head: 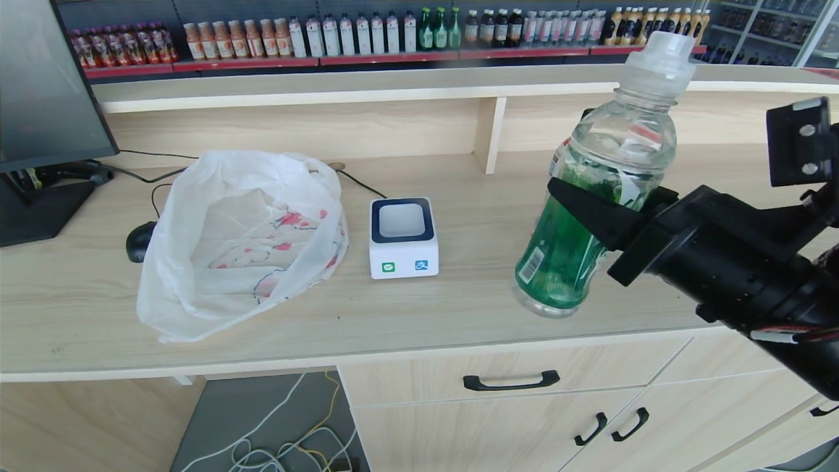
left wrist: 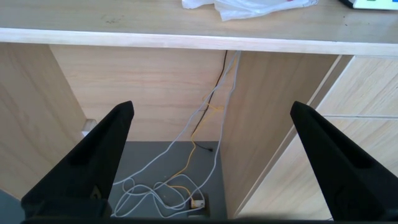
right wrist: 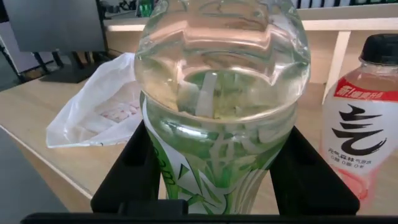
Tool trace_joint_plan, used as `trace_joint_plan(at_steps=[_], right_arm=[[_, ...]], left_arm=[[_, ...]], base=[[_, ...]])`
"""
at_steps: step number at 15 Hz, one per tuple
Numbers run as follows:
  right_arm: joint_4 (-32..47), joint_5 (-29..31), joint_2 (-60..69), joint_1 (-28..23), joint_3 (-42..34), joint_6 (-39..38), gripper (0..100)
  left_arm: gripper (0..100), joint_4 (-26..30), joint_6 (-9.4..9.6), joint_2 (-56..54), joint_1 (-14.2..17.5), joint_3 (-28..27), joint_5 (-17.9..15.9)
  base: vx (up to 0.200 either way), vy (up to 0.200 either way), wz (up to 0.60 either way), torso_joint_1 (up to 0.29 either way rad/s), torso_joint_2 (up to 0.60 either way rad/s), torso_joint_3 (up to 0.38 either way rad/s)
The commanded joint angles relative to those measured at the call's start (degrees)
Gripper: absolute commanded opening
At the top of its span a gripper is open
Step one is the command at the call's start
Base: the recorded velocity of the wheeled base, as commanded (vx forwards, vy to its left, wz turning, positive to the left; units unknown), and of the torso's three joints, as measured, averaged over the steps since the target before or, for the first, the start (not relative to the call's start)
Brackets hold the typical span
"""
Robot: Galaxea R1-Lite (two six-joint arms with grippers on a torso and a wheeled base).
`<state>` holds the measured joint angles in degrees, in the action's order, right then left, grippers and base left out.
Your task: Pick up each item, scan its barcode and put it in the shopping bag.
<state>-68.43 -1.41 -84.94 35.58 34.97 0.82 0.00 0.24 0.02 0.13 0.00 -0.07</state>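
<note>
My right gripper (head: 606, 206) is shut on a clear bottle with a green label (head: 590, 196), held above the right side of the counter and tilted, its barcode (head: 529, 264) facing left. In the right wrist view the bottle (right wrist: 217, 106) sits between the two black fingers (right wrist: 124, 171). The white scanner box (head: 402, 238) stands mid-counter, left of the bottle. The open white shopping bag (head: 242, 236) lies further left. A second bottle with a pink label and black cap (right wrist: 364, 124) stands on the counter. My left gripper (left wrist: 211, 162) hangs open below counter level.
A black mouse (head: 139, 240) lies left of the bag and a monitor (head: 46, 98) stands at the far left. A raised shelf (head: 419, 85) runs along the counter's back. Drawers with black handles (head: 511, 381) are below; loose cables (left wrist: 186, 186) lie on the floor.
</note>
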Motion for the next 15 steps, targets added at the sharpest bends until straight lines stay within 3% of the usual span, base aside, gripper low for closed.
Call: trace_joint_plan(at_steps=[1,4,10,12,15], right_arm=[[-0.1,2.6,-1.3,1.5,0.8,3.3,0],[-0.1,11.6,-1.8,3.7,1.6,9.2,0],[-0.9,16.4,-1.5,4.5,1.4,17.3,0],[-0.9,20.6,-1.5,6.0,1.3,17.9,0],[-1.0,20.8,-1.7,6.2,0.9,17.6,0]], left_arm=[[100,0.0,0.02,0.0,0.0,0.0,0.0],[100,0.1,0.20,0.0,0.0,0.0,0.0],[100,0.1,-0.07,0.0,0.0,0.0,0.1],[100,0.1,-0.07,0.0,0.0,0.0,0.0],[100,0.1,-0.07,0.0,0.0,0.0,0.1]], base=[[0.000,0.000,0.00,0.000,0.00,0.000],[0.000,0.000,0.00,0.000,0.00,0.000],[0.000,0.000,0.00,0.000,0.00,0.000],[0.000,0.200,0.00,0.000,0.01,0.002],[0.000,0.200,0.00,0.002,0.00,0.002]])
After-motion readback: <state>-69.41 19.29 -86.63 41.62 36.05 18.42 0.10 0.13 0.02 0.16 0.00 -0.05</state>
